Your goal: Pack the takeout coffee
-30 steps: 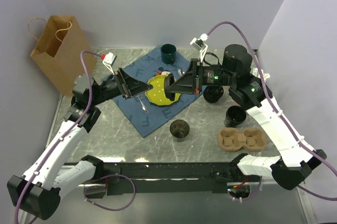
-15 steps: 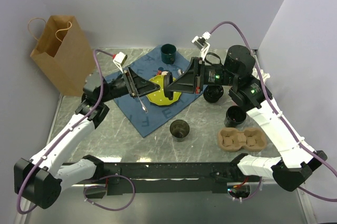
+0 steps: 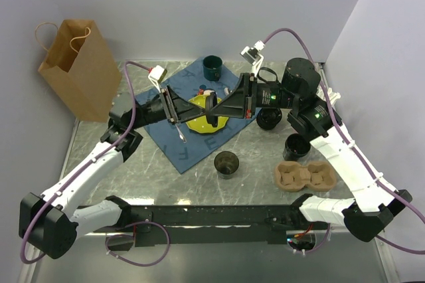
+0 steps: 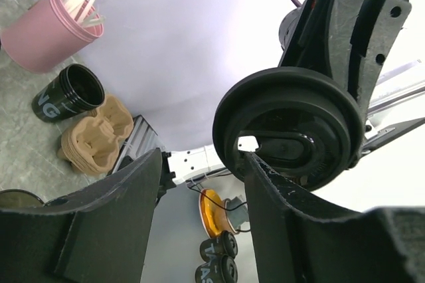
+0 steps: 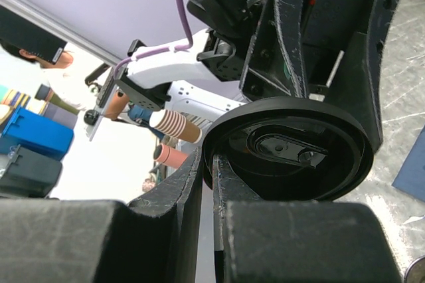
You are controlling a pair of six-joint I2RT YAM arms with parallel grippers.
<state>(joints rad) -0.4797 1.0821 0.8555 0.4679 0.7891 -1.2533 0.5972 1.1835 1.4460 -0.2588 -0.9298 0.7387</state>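
My right gripper [image 3: 216, 113] hangs over the yellow plate, shut on the rim of a round black lid [image 3: 210, 105] that stands on edge. In the right wrist view its fingers [image 5: 199, 183] pinch the lid [image 5: 292, 153]. From the left, my left gripper [image 3: 180, 109] faces the lid, open. The left wrist view shows the lid [image 4: 289, 127] just past the right fingertip [image 4: 265, 190], rim at the gap's edge. Two open black takeout cups [image 3: 227, 163] [image 3: 296, 146] stand on the table, with a third dark cup [image 3: 269, 118] under the right arm.
A brown pulp carrier [image 3: 304, 177] lies front right. A blue mat [image 3: 172, 140] carries a yellow plate [image 3: 198, 121] and cutlery. The green mug [image 3: 212, 66] stands at the back and a paper bag [image 3: 76, 64] at far left. A pink holder of sticks [image 4: 50, 34] shows in the left wrist view.
The left arm has swung right to the lid, and its jaws have narrowed. The right gripper has barely moved with the lid.
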